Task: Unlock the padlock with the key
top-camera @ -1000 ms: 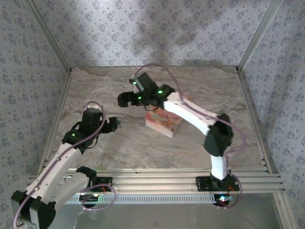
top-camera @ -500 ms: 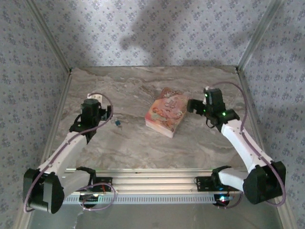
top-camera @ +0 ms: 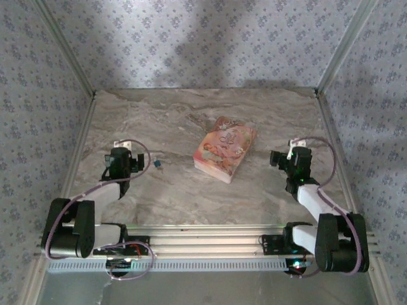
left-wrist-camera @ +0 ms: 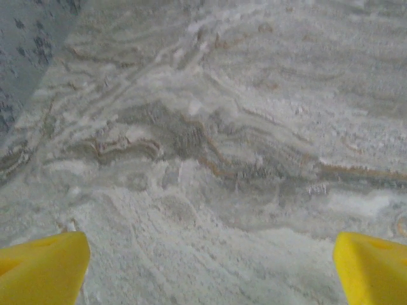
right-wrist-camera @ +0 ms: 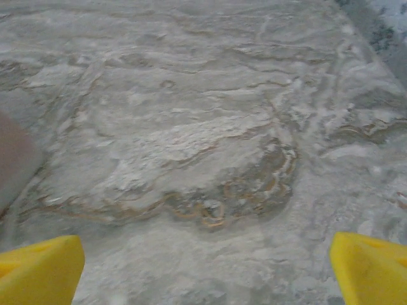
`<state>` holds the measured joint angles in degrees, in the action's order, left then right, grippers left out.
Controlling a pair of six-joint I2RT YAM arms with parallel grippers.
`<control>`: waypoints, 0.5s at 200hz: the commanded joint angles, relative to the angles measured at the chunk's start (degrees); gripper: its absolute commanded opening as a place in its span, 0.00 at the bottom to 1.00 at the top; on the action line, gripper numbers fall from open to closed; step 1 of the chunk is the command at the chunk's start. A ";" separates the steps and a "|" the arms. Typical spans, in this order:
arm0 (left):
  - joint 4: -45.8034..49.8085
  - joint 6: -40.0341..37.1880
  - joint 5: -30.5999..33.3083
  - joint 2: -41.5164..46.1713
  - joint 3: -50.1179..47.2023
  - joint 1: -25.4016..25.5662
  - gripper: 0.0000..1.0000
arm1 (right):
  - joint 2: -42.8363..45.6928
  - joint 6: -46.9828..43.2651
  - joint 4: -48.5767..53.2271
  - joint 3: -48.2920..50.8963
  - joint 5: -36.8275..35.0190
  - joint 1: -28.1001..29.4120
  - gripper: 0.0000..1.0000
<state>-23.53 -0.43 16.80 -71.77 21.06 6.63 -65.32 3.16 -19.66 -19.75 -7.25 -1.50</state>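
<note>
Evidently the left gripper (left-wrist-camera: 208, 272) and right gripper (right-wrist-camera: 206, 270) both stood spread wide, holding nothing, over the marble table (top-camera: 191, 114). The tiny blue padlock (top-camera: 156, 164) lay toward the table's left edge, just beside the left gripper, with the pink floral box (top-camera: 224, 150) near the middle

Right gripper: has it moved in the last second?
Yes. The right gripper has swung from the left of the pink floral box over to its right, and sits apart from it.
</note>
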 commanded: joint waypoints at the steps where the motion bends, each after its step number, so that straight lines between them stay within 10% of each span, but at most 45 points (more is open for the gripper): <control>1: -15.10 -0.70 -1.53 -0.34 -2.56 -1.15 0.98 | -3.71 -0.44 -19.83 3.99 2.18 -1.55 1.00; 54: -33.59 1.99 -3.49 -12.84 -4.45 -4.42 0.98 | -14.30 -2.92 -36.42 6.16 3.90 -1.15 1.00; 100: -24.59 1.63 -8.19 -16.01 1.83 -5.51 0.98 | -21.34 -2.49 -34.37 1.69 2.65 -1.10 1.00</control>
<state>-48.14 0.62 11.92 -88.20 19.31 2.13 -87.05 1.54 -54.70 -14.52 -3.64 -2.55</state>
